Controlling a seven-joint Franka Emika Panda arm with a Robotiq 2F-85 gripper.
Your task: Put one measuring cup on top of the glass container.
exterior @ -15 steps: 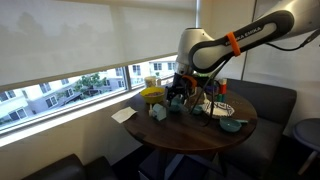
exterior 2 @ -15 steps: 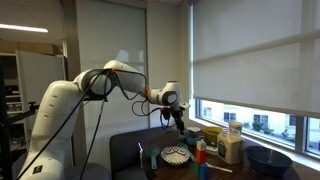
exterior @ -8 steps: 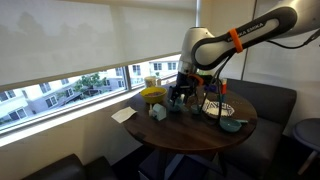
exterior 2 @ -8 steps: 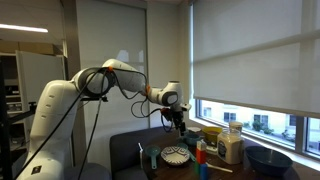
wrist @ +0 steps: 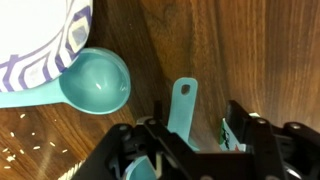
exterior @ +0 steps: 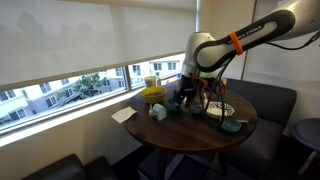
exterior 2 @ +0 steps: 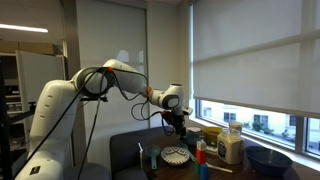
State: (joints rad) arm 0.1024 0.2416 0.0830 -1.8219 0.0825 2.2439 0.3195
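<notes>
We see the arm (exterior 2: 115, 72) reaching over the round wooden tabletop (exterior: 185, 132) by the window. The glass container (exterior 2: 231, 148) stands upright on it, well apart from the tool (exterior 2: 178, 124), which hangs beside the patterned plate (exterior 2: 176, 155). A yellow bowl (exterior: 152, 93) sits near the window side. In the wrist view, the handle of the measuring cup (wrist: 181, 105) shows between the tool's fingers, with its bowl mostly hidden under the tool. The fingers are not yet clamped on it, merely standing around it. A second measuring cup (wrist: 97, 80) lies on the wood just beside the plate's rim.
</notes>
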